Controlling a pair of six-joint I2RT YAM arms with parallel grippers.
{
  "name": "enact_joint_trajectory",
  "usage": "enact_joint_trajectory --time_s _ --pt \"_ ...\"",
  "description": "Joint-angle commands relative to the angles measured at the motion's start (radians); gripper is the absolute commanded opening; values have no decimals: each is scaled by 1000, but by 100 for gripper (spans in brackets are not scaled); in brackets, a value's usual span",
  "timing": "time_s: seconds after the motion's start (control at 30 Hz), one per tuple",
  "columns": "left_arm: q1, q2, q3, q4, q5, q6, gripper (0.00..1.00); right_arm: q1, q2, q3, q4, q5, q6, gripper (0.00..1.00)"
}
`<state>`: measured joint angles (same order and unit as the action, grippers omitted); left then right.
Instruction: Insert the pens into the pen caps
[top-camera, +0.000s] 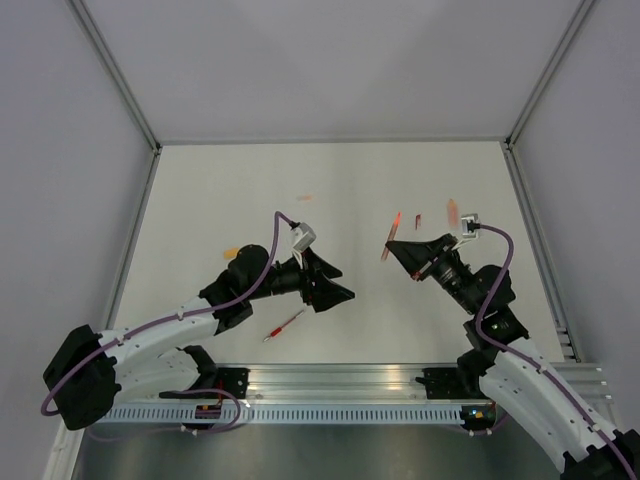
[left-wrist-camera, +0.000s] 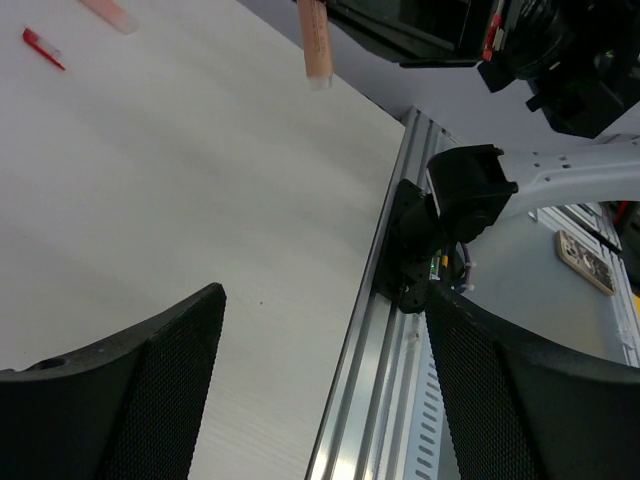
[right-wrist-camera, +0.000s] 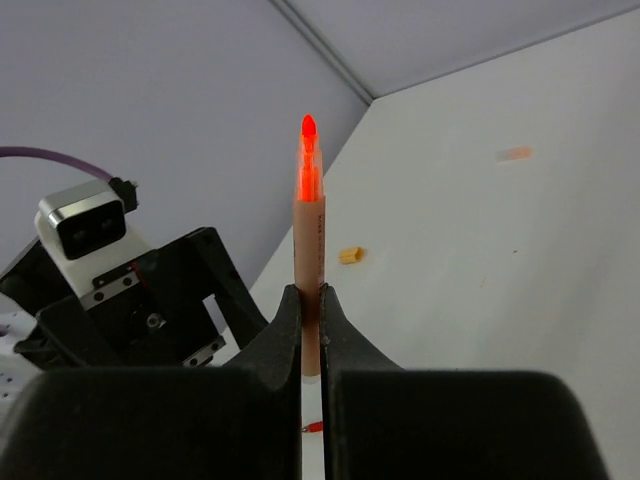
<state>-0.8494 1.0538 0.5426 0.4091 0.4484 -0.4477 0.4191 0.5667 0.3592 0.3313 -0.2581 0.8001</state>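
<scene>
My right gripper (top-camera: 390, 246) (right-wrist-camera: 309, 295) is shut on a pale orange pen (right-wrist-camera: 309, 225) that stands straight up out of the jaws, its bright red-orange tip uncovered. The same pen (left-wrist-camera: 315, 45) hangs at the top of the left wrist view. My left gripper (top-camera: 345, 283) (left-wrist-camera: 325, 300) is open and empty, facing the right gripper across a short gap. A red pen (top-camera: 285, 325) lies on the table below the left gripper. A stubby orange pen cap (top-camera: 231, 252) (right-wrist-camera: 349, 255) lies to the left, behind the left arm.
A small red piece (top-camera: 397, 217) (top-camera: 418, 221) and a pale orange one (top-camera: 452, 210) lie behind the right gripper. Another pale piece (top-camera: 305, 197) lies further back. The aluminium rail (left-wrist-camera: 370, 400) runs along the near table edge, with the right arm's base (left-wrist-camera: 470, 200) on it.
</scene>
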Motion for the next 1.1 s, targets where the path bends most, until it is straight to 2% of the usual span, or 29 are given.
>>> enact_joint_trajectory --time_s 0.0,0.2,0.4,0.73,0.93,0.97,1.07 --pt "-4 -5 -7 103 70 -36 83 68 -24 -38 199 -21 85 0" --pt "-2 -17 -24 149 99 -54 78 193 8 -66 281 54 106 0" --pt "-2 -52 -44 154 79 -49 76 346 113 -60 360 157 62 0" --pt "-2 -127 -78 165 33 -48 68 524 229 -45 479 272 31 0" --pt "-2 -136 -76 171 53 -65 55 584 269 -20 479 329 -4 0" --pt "-2 -138 -76 169 53 -66 46 587 272 -20 485 335 -6 0" --pt "-2 -147 -75 165 55 -65 32 596 280 -26 512 339 -2 0"
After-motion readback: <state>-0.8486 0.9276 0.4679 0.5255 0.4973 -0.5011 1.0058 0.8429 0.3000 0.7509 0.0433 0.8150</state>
